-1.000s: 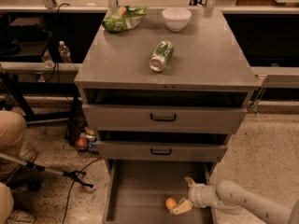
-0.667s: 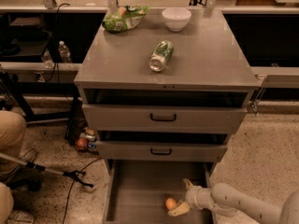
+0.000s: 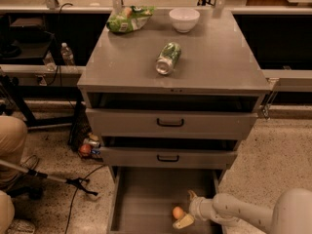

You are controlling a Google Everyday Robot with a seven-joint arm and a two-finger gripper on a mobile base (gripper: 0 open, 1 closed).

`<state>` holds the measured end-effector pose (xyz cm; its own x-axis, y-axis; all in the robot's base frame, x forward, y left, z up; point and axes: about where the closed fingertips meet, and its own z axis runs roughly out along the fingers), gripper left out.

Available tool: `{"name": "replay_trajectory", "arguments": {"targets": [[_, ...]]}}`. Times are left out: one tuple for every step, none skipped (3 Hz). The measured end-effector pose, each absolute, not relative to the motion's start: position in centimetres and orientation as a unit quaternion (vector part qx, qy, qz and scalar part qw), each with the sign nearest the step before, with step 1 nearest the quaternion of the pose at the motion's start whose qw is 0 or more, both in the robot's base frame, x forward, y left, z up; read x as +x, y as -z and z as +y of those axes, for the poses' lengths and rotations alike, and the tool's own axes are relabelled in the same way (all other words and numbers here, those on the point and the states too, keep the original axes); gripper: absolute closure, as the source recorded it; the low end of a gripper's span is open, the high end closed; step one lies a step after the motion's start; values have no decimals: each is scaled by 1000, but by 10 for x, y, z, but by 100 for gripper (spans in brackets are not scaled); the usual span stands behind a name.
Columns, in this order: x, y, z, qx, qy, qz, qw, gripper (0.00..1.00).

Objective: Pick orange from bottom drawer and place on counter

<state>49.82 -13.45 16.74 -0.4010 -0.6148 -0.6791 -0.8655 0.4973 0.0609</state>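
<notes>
The orange [image 3: 178,212] lies on the floor of the open bottom drawer [image 3: 146,199], right of its middle. My gripper [image 3: 186,209] reaches in from the lower right, low inside the drawer, with its pale fingers [image 3: 184,222] just right of the orange. The jaws stand apart beside the fruit and the orange still rests on the drawer floor. The counter [image 3: 209,57] is the broad grey cabinet top above the drawers.
On the counter lie a green can [image 3: 167,58] on its side, a white bowl [image 3: 184,19] and a green chip bag [image 3: 128,18]. Two upper drawers with black handles [image 3: 170,123] stick out slightly. A person's legs [image 3: 9,145] and a grabber stick [image 3: 48,177] are at left.
My gripper has edged left, closer to the orange. The orange has not moved.
</notes>
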Motion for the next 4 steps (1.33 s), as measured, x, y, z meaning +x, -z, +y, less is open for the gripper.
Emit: {"name": "replay_trajectory", "arguments": {"targets": [[496,-157,-132,-460,-210,810,297,0],[494,-147,-129,-462,-217,808,294,0],[492,-139,-125,-463,-229,805,292,0],[491,-128,-115,-466,-249,800,285,2]]}}
